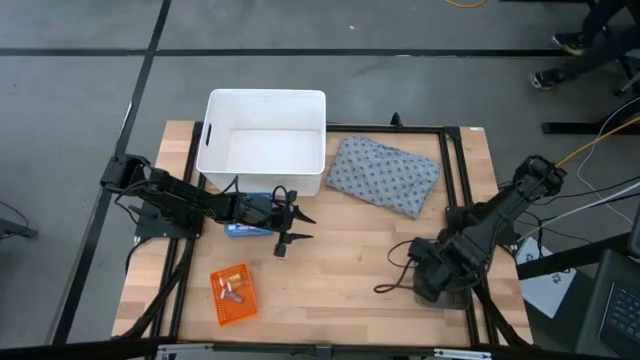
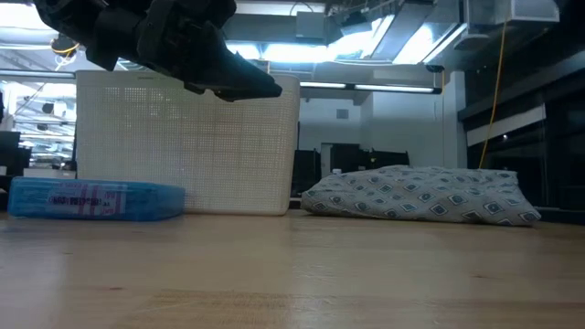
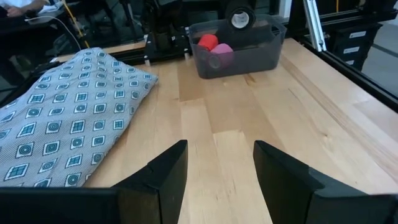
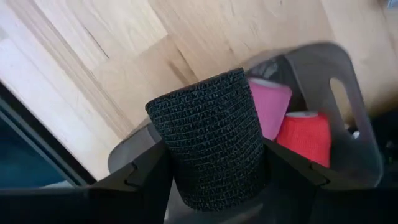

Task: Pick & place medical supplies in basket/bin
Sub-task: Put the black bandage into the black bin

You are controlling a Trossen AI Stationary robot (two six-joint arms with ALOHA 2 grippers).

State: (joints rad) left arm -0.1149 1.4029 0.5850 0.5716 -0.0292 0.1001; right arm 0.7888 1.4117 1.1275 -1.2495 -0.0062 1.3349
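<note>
1. Right tool (image 4: 211,180): pinching a black roll (image 4: 208,140) between its two fingers, roll upright w/ its long axis running up out of the grip. It hangs just over the dark grey tray (image 4: 348,93) at the worktop's (image 1: 340,260) right front edge.
2. In that tray, right beside the black roll: a pink roll (image 4: 272,106) and a red roll (image 4: 305,137), touching each other. Left wrist view shows the same tray (image 3: 239,53) from across the worktop w/ red and pink inside.
3. Left tool (image 1: 290,225): fingers spread, nothing between them, hovering near the worktop's middle-left, pointing toward the right side.
4. Around the left tool: blue packet (image 1: 245,229) lying flat under its arm, white tub (image 1: 265,140) just behind, orange basket (image 1: 233,295) w/ small pieces in it nearer the front edge.
5. Grey patterned pack (image 1: 385,175) lies beside the tub's right wall, long axis slanting across the worktop (nearer the left tool than the right).
6. Key relation, my read: tub is well apart from the right tool, back-left across the worktop; the roll has to travel that way, or drop into the tray directly below.
</note>
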